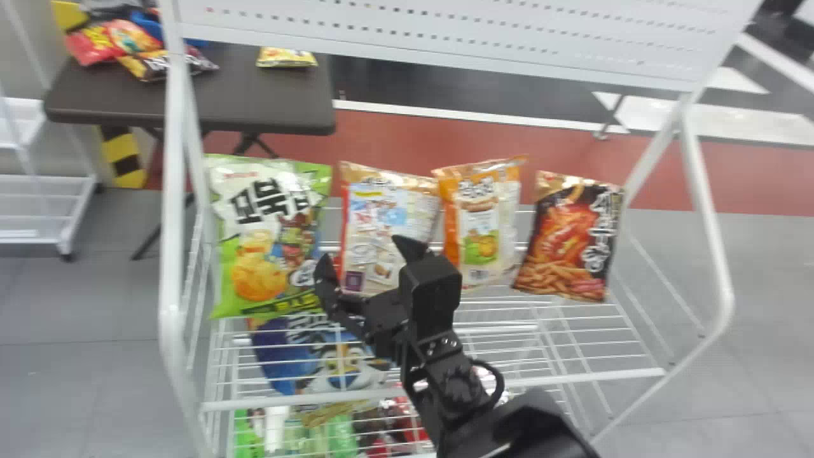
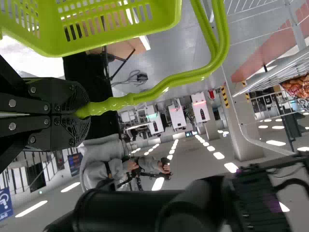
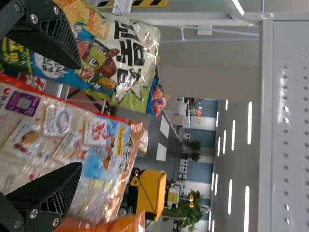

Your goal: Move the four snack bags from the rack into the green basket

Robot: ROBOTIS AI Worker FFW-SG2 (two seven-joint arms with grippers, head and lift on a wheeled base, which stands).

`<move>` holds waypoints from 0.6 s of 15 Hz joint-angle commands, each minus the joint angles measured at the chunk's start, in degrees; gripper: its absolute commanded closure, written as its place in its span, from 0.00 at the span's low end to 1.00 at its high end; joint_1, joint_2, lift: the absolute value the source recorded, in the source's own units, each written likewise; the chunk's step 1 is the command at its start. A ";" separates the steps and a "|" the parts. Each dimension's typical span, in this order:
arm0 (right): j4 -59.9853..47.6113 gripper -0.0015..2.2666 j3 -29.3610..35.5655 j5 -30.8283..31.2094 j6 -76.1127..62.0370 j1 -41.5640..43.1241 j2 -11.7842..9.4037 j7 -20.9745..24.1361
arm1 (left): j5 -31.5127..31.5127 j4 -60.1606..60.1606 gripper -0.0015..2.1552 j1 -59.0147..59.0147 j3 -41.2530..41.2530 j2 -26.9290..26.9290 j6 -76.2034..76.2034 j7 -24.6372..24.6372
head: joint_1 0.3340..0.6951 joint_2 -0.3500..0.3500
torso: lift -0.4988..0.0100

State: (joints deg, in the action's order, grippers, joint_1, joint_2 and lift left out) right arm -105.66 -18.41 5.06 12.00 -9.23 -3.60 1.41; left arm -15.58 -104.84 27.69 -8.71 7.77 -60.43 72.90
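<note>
Black and spread wide, the right end effector (image 1: 366, 254) should edge right so its fingers go round the red-edged snack bag (image 1: 375, 213) on the white rack (image 1: 572, 378) without bumping the green bag (image 1: 254, 238), then squeeze softly, while the left end effector (image 2: 79, 113) grips the green basket (image 2: 120, 35) by its handle (image 2: 159, 90).

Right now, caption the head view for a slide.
Right gripper, open, before four snack bags lined up on a white rack.
</note>
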 commanded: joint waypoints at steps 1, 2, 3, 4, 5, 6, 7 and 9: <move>4.15 0.04 -3.03 -0.32 2.20 5.27 0.88 -0.18 | -0.33 0.08 0.87 -0.27 0.01 0.22 0.00 -0.04 | 1.00 0.30 | 0.98; 5.82 0.04 -4.09 -0.41 3.08 7.12 1.58 -0.18 | -0.50 0.08 0.87 -0.45 0.01 0.31 0.00 -0.04 | 1.00 0.33 | 0.98; 7.93 0.04 -4.44 -0.76 3.43 8.70 2.20 -1.50 | -0.59 0.08 0.87 -0.54 0.01 0.40 0.00 -0.04 | 1.00 0.37 | 0.98; 9.33 0.04 -4.44 -1.46 3.79 10.11 2.81 -3.34 | -0.77 0.08 0.87 -0.62 -0.08 0.57 0.00 -0.04 | 1.00 0.39 | 0.98; 11.09 0.05 -4.79 -1.81 4.31 11.34 3.08 -3.43 | -1.03 0.25 0.87 -0.98 -0.17 0.84 0.00 -0.04 | 1.00 0.44 | 0.98; 12.58 0.05 -4.97 -1.81 4.67 12.39 3.34 -4.22 | -1.38 0.60 0.87 -1.41 -0.25 1.10 0.00 -0.04 | 1.00 0.46 | 0.98; 14.17 0.05 -4.88 -1.81 5.02 13.54 3.66 -4.92 | -1.65 0.78 0.87 -1.77 -0.34 1.45 -0.18 -0.04 | 1.00 0.47 | 0.98; 16.01 0.11 -5.05 -1.72 6.60 15.38 3.66 -5.10 | -2.44 1.22 0.87 -2.64 -0.69 2.16 0.00 -0.12 | 1.00 0.50 | 0.98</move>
State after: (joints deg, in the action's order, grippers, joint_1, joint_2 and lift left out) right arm -91.16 -23.32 3.30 17.53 4.76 -0.05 -3.61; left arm -17.51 -103.92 25.59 -9.24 9.54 -60.53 72.79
